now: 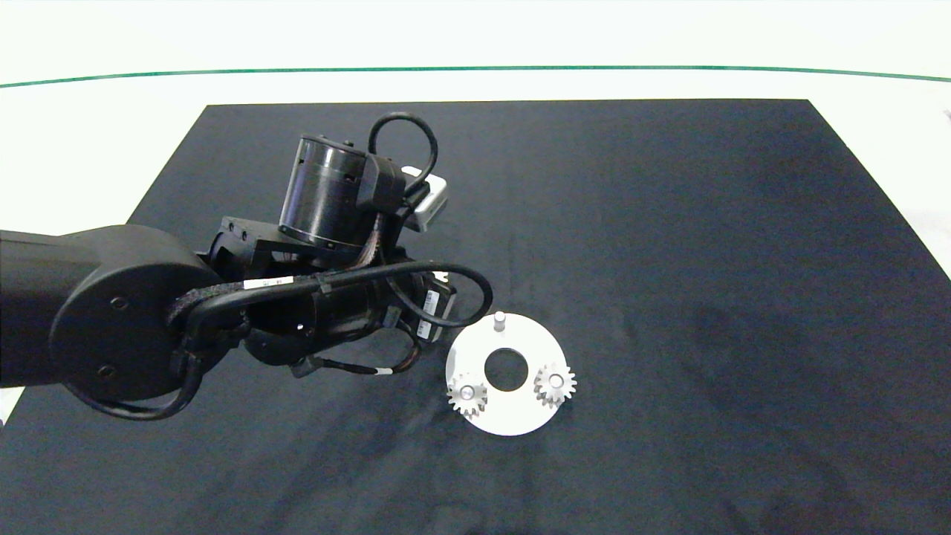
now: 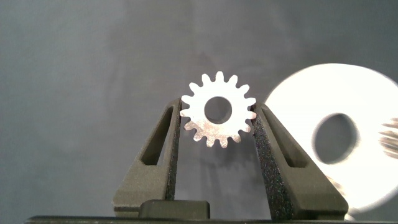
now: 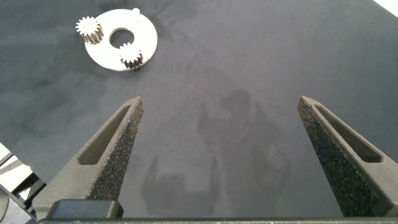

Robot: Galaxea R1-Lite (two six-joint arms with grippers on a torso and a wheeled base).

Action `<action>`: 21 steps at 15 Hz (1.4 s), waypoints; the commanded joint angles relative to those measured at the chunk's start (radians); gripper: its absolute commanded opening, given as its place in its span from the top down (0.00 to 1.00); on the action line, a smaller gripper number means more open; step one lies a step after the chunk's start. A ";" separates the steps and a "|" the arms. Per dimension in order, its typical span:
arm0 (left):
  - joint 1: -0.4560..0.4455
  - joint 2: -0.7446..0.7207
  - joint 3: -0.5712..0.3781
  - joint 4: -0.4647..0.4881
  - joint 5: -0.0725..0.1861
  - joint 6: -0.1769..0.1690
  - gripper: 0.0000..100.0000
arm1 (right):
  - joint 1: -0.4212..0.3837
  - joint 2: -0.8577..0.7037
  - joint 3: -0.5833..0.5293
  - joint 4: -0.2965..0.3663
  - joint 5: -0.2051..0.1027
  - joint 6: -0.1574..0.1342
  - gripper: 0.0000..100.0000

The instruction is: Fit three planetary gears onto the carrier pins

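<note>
- Left claw (image 2: 216, 127) clamped on a small silvery-white metal spur gear (image 2: 217, 117), pinched edge-on by the teeth between the two grey foam-faced fingers (image 2: 169, 146), dark bore facing the wrist camera, hanging above the black mat (image 1: 669, 223) on the counter.
- In the head view, left arm reaching in from the left edge to just left of the flat white ring-shaped carrier disc (image 1: 513, 420), low and centre; claw itself hidden under the wrist there.
- Two more silvery spur gears already seated: one on the disc's lower-left pin (image 1: 467, 394), one on the lower-right pin (image 1: 554, 383).
- Third short white-grey peg (image 1: 499, 320) bare at the disc's top edge, nearest the arm's cables.
- Right claw (image 3: 221, 155) spread wide and empty, over bare mat, with the disc far off at the upper left of its own view; out of the head view.
- Likely risks:
  - grip only on tooth tips, so a possible twist or slip on contact with the peg;
  - bore off-centre or gear tilted, hence jamming on the peg's top instead of sliding down;
  - sideways push on the loose disc, shifting it and upsetting the seated gears;
  - fingers or the dangling cable brushing the lower-left gear.
</note>
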 commanded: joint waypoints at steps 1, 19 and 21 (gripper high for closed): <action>-0.079 -0.018 0.001 -0.008 0.002 0.000 0.90 | 0.000 0.004 0.002 0.002 -0.001 -0.003 0.00; -0.142 0.117 -0.053 -0.069 0.007 0.058 0.90 | 0.000 0.002 0.006 0.000 -0.001 -0.004 0.00; -0.142 0.125 -0.053 -0.069 0.007 0.069 0.90 | 0.000 0.000 0.006 0.000 0.001 -0.004 0.00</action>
